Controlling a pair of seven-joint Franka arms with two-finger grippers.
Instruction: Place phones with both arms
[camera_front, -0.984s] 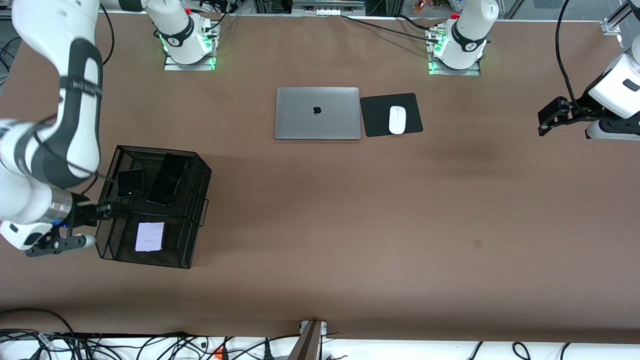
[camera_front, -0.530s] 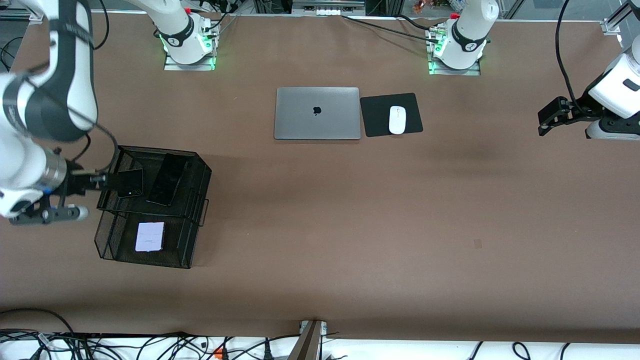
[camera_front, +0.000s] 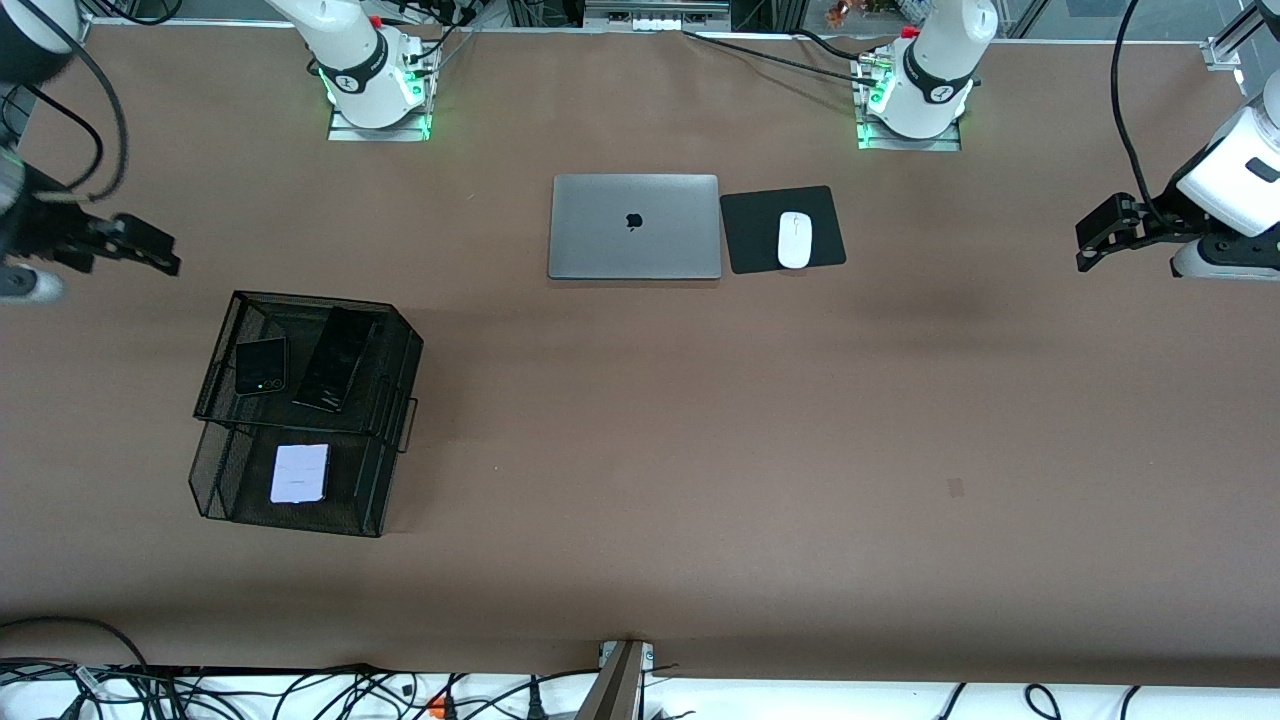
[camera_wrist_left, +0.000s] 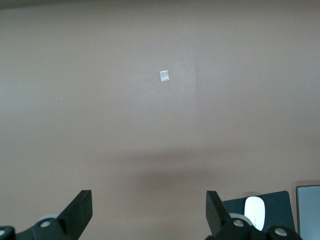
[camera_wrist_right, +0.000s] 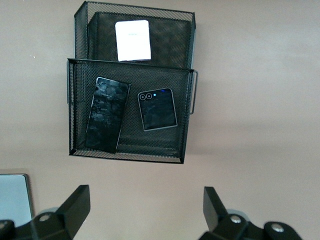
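A black mesh two-tier tray (camera_front: 310, 298) stands toward the right arm's end of the table. Its upper tier holds the squarish black folded phone (camera_front: 261, 365) beside the long slim black slab (camera_front: 334, 359). The lower tier holds the pale lilac phone (camera_front: 299, 473). My right gripper (camera_front: 160, 257) is open and empty, raised over bare table beside the tray. The right wrist view shows its open gripper (camera_wrist_right: 145, 200), the tray (camera_wrist_right: 125, 157), the slab (camera_wrist_right: 106, 114), the folded phone (camera_wrist_right: 157, 109) and the lilac phone (camera_wrist_right: 133, 40). My left gripper (camera_front: 1088, 240) waits open and empty at the left arm's end, also seen in its wrist view (camera_wrist_left: 149, 205).
A closed grey laptop (camera_front: 634, 226) lies near the robots' bases, with a white mouse (camera_front: 795, 240) on a black pad (camera_front: 755, 240) beside it. A small pale mark (camera_front: 955, 487) is on the brown table. Cables run along the edge nearest the camera.
My right gripper has drawn back from the tray's side and risen, moving toward the bases' edge of the table. The phones and the left arm have not moved.
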